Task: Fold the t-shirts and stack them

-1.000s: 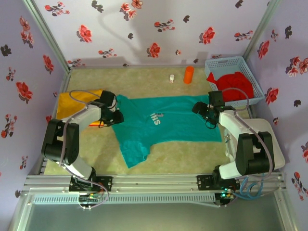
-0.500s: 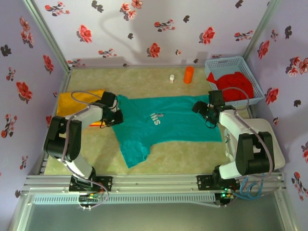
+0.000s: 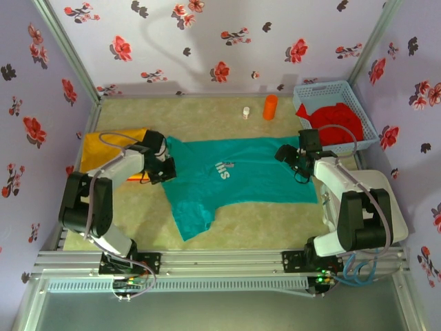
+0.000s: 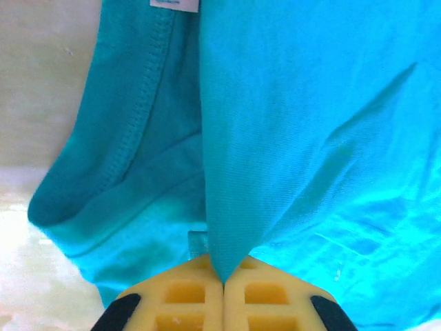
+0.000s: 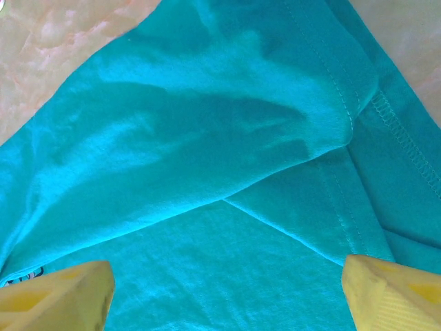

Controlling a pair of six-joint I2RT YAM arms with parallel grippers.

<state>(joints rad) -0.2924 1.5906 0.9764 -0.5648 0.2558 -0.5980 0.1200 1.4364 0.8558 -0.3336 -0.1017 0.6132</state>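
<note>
A teal t-shirt (image 3: 234, 179) lies spread across the middle of the mat, one sleeve trailing toward the front. My left gripper (image 3: 164, 167) sits at the shirt's left end, shut on a pinched fold of the teal cloth (image 4: 224, 227), with the collar seam (image 4: 138, 117) to its left. My right gripper (image 3: 289, 160) hovers over the shirt's right end, open, its yellow fingertips (image 5: 58, 293) wide apart above flat teal fabric (image 5: 227, 276). A yellow-orange t-shirt (image 3: 103, 148) lies folded at the far left. A red t-shirt (image 3: 334, 124) fills the basket.
A light blue lattice basket (image 3: 324, 89) stands at the back right. A small orange cylinder (image 3: 270, 107) and a tiny white bottle (image 3: 246, 112) stand near the back wall. Metal rails (image 3: 220, 265) run along the front edge.
The left arm has shifted slightly and its gripper has closed on the shirt's left end. The right arm and the shirt look the same.
</note>
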